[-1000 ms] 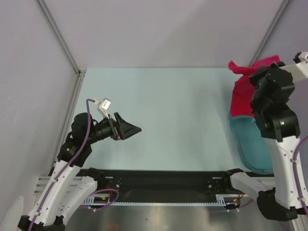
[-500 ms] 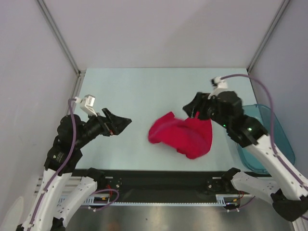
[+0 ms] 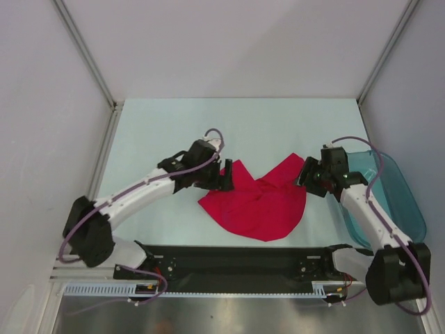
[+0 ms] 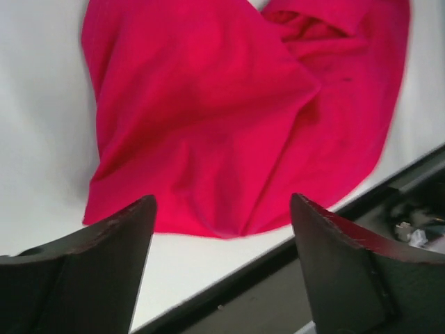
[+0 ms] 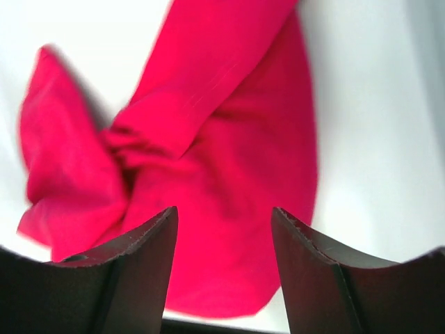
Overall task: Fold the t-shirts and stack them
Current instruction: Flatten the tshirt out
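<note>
Top external: one t-shirt [image 3: 257, 205] between left gripper [image 3: 225, 176] and right gripper [image 3: 304, 172], both apart.

Nothing legible is showing from where I am standing: no words, labels, brand marks, numbers or signs are coming through in any view. The red t-shirt [image 3: 254, 205] is lying there as plain cloth. The small fittings along the black rail [image 3: 236, 263] at the near edge are appearing too small and blurred to read.
</note>
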`<state>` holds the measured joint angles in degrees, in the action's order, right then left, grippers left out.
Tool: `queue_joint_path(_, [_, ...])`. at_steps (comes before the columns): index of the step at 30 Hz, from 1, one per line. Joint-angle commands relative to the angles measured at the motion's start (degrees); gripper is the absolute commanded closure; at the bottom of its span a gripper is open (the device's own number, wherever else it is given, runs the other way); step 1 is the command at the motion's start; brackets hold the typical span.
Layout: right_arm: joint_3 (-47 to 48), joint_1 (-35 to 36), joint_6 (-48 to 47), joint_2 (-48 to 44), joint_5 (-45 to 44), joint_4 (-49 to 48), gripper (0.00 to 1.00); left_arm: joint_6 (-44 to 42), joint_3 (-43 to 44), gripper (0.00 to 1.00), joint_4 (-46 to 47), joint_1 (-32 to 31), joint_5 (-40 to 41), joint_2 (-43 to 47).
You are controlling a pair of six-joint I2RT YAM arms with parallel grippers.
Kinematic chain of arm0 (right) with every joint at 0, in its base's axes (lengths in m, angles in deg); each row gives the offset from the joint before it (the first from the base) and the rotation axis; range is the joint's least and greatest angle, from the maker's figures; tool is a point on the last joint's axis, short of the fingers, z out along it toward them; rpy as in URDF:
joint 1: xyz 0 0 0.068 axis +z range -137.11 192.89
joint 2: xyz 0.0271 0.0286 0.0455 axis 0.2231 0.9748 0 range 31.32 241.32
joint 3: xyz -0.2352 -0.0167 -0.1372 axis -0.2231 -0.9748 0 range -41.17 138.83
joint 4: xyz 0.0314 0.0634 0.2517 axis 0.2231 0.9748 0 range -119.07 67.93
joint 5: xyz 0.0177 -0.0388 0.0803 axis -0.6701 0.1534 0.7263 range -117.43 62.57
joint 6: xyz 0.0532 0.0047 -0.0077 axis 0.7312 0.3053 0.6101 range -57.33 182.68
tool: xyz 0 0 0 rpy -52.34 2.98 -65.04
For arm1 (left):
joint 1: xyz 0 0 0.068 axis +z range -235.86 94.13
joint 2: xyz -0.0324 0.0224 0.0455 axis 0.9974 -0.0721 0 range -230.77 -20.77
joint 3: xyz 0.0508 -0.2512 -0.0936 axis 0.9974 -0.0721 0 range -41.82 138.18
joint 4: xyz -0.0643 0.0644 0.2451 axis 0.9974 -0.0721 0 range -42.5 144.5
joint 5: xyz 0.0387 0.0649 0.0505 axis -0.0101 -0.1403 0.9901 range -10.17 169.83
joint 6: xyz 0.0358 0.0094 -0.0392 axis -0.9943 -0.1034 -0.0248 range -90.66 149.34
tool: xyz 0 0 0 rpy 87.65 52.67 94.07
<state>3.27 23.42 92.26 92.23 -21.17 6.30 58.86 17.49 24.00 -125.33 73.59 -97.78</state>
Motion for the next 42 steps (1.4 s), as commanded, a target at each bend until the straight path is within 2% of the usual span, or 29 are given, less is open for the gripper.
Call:
queue_joint_path(1, [2.5, -3.4, -2.9, 6.3, 2.4, -8.0, 0.38, -4.0, 6.7, 0.11, 6.1, -1.4, 8.2, -6.5])
queue_joint_path(3, [6.0, -4.1, -3.8, 9.7, 1.8, -9.2, 0.37, -6.3, 10.9, 0.06, 4.5, -1.3, 11.5, -14.9])
queue_joint_path(7, [12.9, -4.4, -5.8, 20.6, -2.7, -10.5, 0.35, -7.6, 23.4, 0.07, -0.2, -1.4, 17.0, -27.1])
queue_joint_path(11, [19.0, -5.1, -9.5, 29.1, -9.6, -10.0, 0.34, -8.0, 32.7, 0.13, -1.8, -1.3, 18.5, -37.1])
queue_joint_path(15, [22.9, -6.6, -10.4, 35.6, -10.7, -10.4, 0.35, -7.7, 44.8, 0.2, -6.7, -1.3, 21.7, -46.7])
queue_joint_path(18, [24.7, -6.5, -9.5, 38.4, -11.2, -9.8, 0.39, -7.3, 48.8, 0.21, -7.6, -1.3, 21.6, -51.2])
queue_joint_path(22, [23.3, -6.3, -8.4, 38.5, -13.4, -9.8, 0.39, -7.1, 53.3, 0.25, -8.4, -1.2, 20.9, -55.1])
queue_joint_path(26, [22.3, -6.4, -8.0, 37.8, -14.4, -9.8, 0.39, -6.2, 52.6, 0.3, -9.0, -1.3, 21.0, -56.8])
queue_joint_path(33, [21.2, -6.9, -4.0, 39.3, -11.3, -10.0, 0.41, -5.4, 52.2, 0.66, -8.9, -1.2, 18.5, -58.5])
queue_joint_path(34, [21.0, -7.0, -3.7, 39.6, -10.8, -10.3, 0.41, -5.7, 52.2, 0.75, -9.0, -1.2, 18.7, -58.2])
queue_joint_path(37, [20.9, -7.4, -1.6, 41.6, -8.0, -11.1, 0.41, -6.4, 52.2, 0.94, -9.0, -0.7, 19.3, -57.2])
queue_joint_path(38, [20.8, -7.4, -1.5, 42.4, -7.3, -11.3, 0.44, -6.5, 52.1, 1.0, -9.0, -0.4, 19.3, -56.1])
queue_joint_path(40, [20.7, -7.5, -0.9, 43.1, -7.3, -12.1, 0.52, -6.6, 51.8, 1.0, -9.1, 0.5, 19.6, -54.5])
queue_joint_path(42, [20.6, -7.5, -0.7, 43.5, -8.1, -12.2, 0.52, -6.8, 51.7, 1.0, -9.2, 1.7, 19.4, -52.2])
